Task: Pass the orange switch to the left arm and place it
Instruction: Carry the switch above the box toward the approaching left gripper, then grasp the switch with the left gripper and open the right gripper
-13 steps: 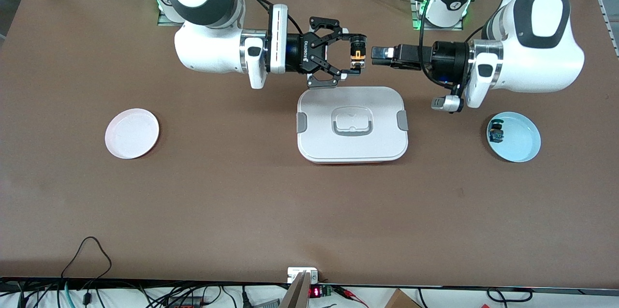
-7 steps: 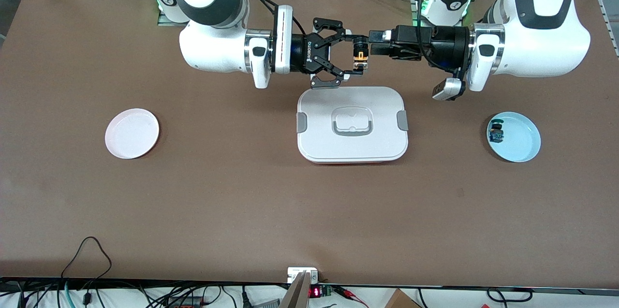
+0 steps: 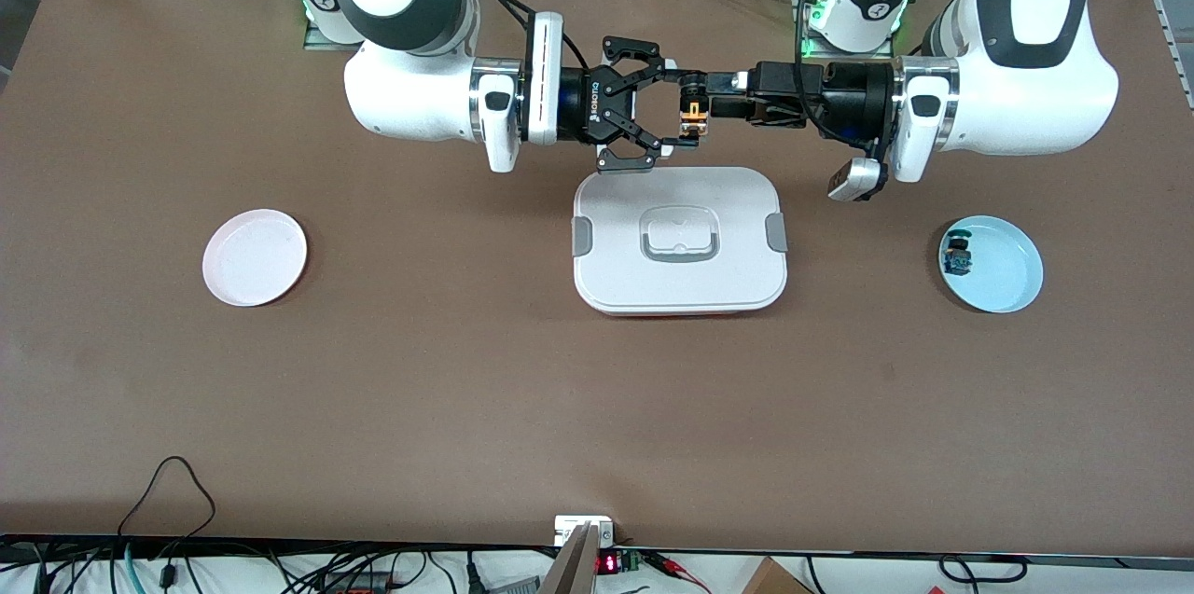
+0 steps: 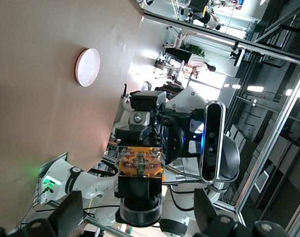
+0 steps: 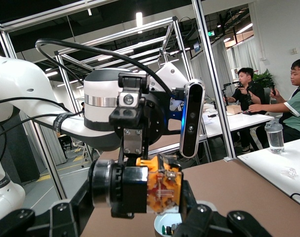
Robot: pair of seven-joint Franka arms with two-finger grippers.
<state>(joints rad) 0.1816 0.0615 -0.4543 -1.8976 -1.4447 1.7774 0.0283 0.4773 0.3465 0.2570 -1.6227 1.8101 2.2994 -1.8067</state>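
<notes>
Switch observations first: we see the orange switch (image 3: 691,113) in mid-air, over bare table (image 3: 597,407) just beside the edge of the box (image 3: 680,240) that faces the robots' bases. It has a black body with a round dark end, and an orange block with brass-coloured bits; in the left wrist view the orange face (image 4: 140,162) shows a small green spot among metal contacts, above a black cylindrical part. In the right wrist view the same block (image 5: 162,190) sits beside the black round cap.

We note the right tool (image 3: 684,110) is closed on the switch, fingers pinching it from two sides. The left tool (image 3: 716,104) meets the switch from the other end; its fingers (image 4: 71,212) stand spread apart on either side of the part, not pressed on it.

We record the box as white, lid on, grey clips at both ends. A pink plate (image 3: 255,256) lies toward the right arm's end of the table; a blue plate (image 3: 1003,272) toward the left arm's end holds a small blue-and-green switch (image 3: 957,256).
</notes>
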